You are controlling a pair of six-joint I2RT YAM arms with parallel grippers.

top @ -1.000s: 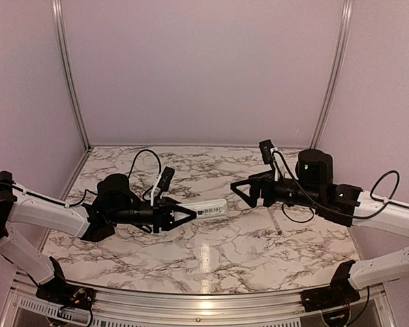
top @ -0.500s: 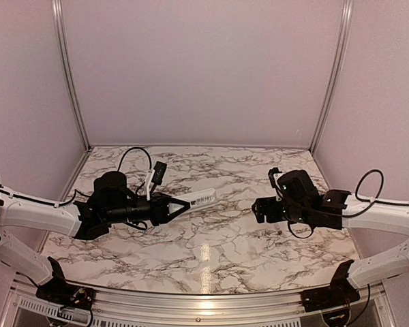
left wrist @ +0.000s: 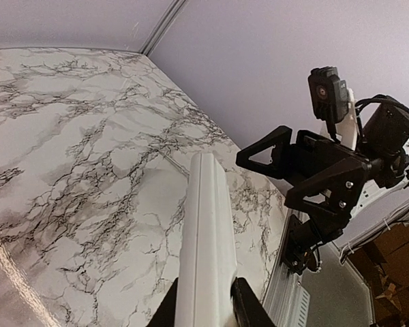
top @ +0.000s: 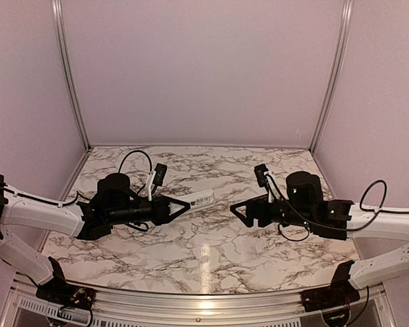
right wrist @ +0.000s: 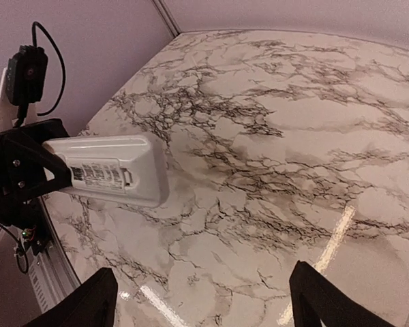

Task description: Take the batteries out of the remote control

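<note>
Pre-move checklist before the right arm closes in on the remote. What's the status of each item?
1. Remote gripped by left jaws: ok, clamped at one end and held above the table.
2. Right jaws open and empty: ok.
3. Right jaws facing the remote's free end: ok, roughly lined up, with a gap between them and no contact.
4. Back of the remote towards the right wrist camera: ok, the labelled side shows.
5. Battery cover off: not ok, the back looks closed.
6. Batteries inside: cannot tell, none visible.
</note>
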